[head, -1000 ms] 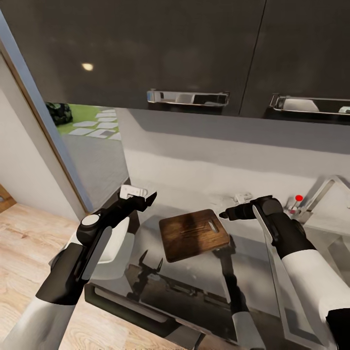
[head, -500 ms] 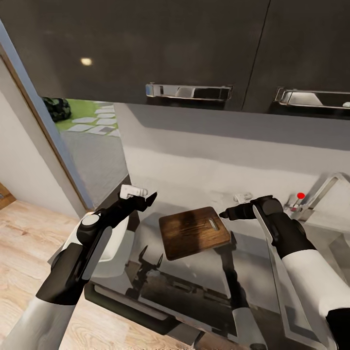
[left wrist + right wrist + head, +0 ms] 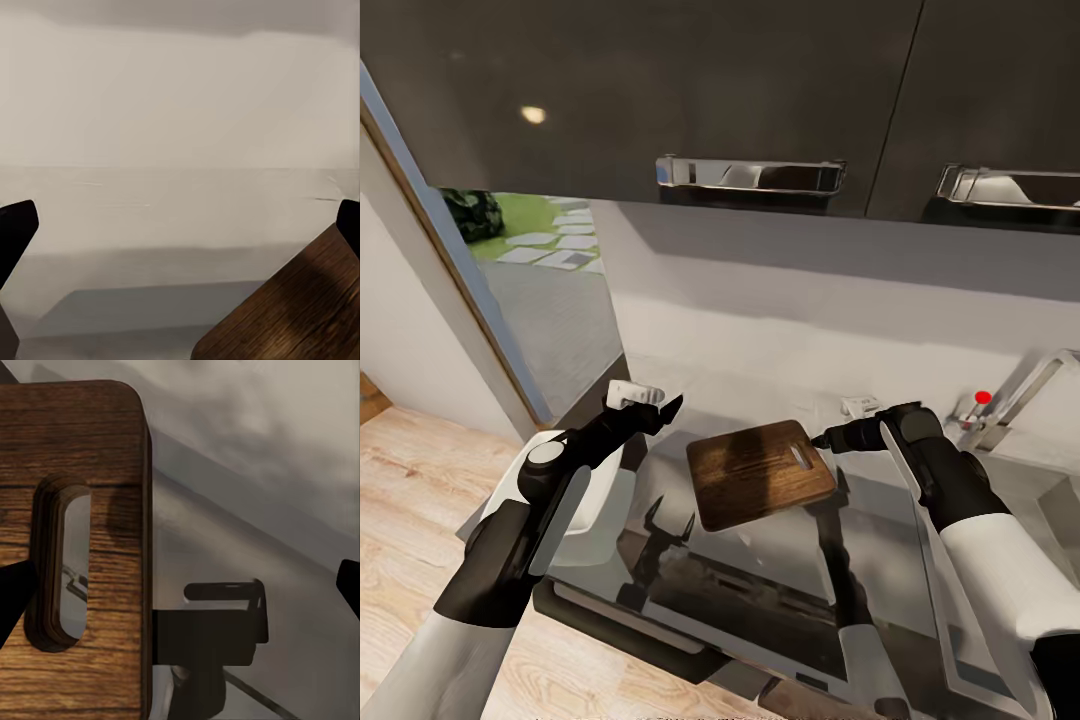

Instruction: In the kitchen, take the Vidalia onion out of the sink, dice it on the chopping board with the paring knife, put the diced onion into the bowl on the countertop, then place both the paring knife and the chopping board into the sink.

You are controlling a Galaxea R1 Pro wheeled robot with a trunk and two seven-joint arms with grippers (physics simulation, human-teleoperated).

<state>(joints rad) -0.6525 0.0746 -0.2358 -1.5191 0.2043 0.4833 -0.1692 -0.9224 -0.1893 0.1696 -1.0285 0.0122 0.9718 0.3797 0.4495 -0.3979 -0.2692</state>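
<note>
Risk, board: the right gripper [image 3: 822, 439] hangs just past the slot end of the board [image 3: 759, 474]; a careless drop could nudge the board along the countertop [image 3: 760, 560] or skew it, by my judgement.
Risk, left arm: the left forearm hovers above the bowl [image 3: 592, 505]; a downward slip could knock it.
Risk, reach: the sink [image 3: 1050, 500] sits at the far right of the head view, its basin mostly cut off; the onion and knife cannot be placed from these pictures, so any reach there starts blind.
Left gripper: fingers spread wide in the left wrist view, nothing between them.
Right gripper: fingertips far apart in the right wrist view, empty.
Board: flat on the countertop between the two arms, slot [image 3: 60, 570] toward the right gripper, a corner near the left.
Tap: red dot [image 3: 984, 397] behind the right arm.
</note>
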